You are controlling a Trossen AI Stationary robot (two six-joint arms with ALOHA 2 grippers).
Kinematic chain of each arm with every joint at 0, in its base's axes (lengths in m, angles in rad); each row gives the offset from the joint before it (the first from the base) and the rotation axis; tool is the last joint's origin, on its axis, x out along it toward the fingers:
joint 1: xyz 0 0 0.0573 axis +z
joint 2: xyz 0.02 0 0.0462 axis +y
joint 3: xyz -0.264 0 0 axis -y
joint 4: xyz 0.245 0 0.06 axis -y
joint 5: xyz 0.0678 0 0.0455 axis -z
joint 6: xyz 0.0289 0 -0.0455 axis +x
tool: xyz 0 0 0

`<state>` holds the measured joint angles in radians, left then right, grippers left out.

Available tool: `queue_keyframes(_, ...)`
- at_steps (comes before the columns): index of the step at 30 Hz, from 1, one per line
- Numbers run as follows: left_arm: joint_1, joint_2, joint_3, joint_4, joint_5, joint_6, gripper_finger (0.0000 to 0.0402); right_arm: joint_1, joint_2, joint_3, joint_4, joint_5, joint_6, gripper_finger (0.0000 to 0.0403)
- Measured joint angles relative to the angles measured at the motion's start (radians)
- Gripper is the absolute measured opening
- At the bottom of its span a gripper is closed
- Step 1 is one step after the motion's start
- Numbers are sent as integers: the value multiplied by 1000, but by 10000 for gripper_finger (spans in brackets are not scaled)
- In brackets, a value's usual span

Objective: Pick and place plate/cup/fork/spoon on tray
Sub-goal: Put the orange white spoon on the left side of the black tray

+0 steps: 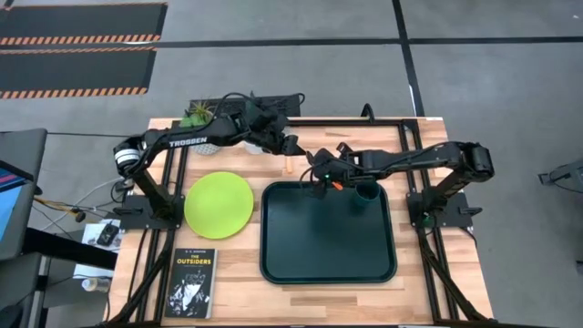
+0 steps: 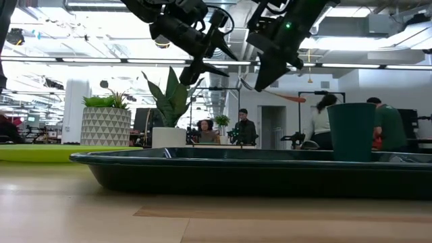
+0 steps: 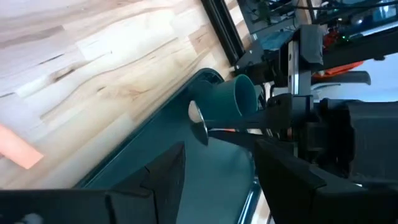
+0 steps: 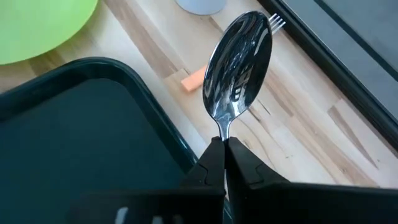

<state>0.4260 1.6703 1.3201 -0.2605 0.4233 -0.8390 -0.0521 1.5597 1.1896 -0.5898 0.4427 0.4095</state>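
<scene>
My right gripper (image 1: pixel 319 178) is shut on the spoon (image 4: pixel 239 62) and holds it above the far left corner of the dark green tray (image 1: pixel 328 264). The teal cup (image 1: pixel 367 191) stands upright in the tray's far right part. The lime-green plate (image 1: pixel 219 205) lies flat on the table left of the tray. The fork (image 4: pixel 194 79) lies on the table beyond the tray's far edge, its tines (image 4: pixel 277 22) partly hidden behind the spoon's bowl. My left gripper (image 1: pixel 290 146) is open and empty in the air above the fork. My right gripper pinches the spoon's thin metal neck (image 4: pixel 222 132), just behind the bowl, between its two fingers. The fingers slant down from the table's right side. The bowl (image 2: pixel 246 84) sticks out past the fingertips and the red-orange handle (image 2: pixel 290 98) runs back behind them. The spoon is lifted clear of the tray, roughly level.
A black book (image 1: pixel 194 282) lies at the near left. Plant pots (image 1: pixel 196 118) stand at the far left corner. Black frame rails (image 1: pixel 428 210) run along the table's sides. People show in the room behind the table (image 2: pixel 243 128).
</scene>
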Motion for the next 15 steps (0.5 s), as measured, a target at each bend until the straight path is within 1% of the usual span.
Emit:
queue_keyframes(6,-22,7,0,2,-28,0,179,1,0,0,3,-7,0,12)
queue_keyframes(9,-28,31,-2,6,-26,-6,179,0,0,0,3,-18,-1,12)
queue_keyframes(11,-34,49,-1,49,-23,-23,179,0,0,0,2,-24,-1,12)
queue_keyframes(15,-34,61,-1,69,-13,-36,179,1,0,0,-1,-28,-1,12)
